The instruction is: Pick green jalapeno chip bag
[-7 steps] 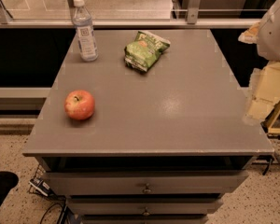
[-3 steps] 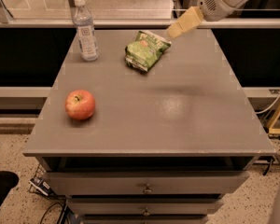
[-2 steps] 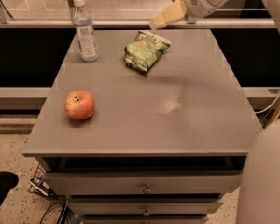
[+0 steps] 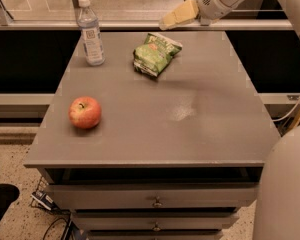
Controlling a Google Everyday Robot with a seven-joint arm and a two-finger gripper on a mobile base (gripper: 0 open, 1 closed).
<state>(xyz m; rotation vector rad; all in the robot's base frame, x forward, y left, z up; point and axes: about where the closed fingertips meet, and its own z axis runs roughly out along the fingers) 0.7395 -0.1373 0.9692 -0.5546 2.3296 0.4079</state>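
The green jalapeno chip bag [image 4: 155, 53] lies flat at the back middle of the grey table [image 4: 200, 124]. It is glossy and wrinkled, with white and orange-red print. My gripper [image 4: 177, 15] hangs in the air above the table's back edge, just up and to the right of the bag and apart from it. It holds nothing. The white arm reaches in from the upper right.
A clear water bottle [image 4: 90, 32] stands at the back left of the table. A red apple [image 4: 85, 112] sits near the left front. Drawers [image 4: 155, 201] run below the table top. Part of my white body [image 4: 285, 184] fills the lower right corner.
The arm swung from the table's right side up to the back edge, then moved left until the gripper came above and right of the chip bag. The objects have not moved.
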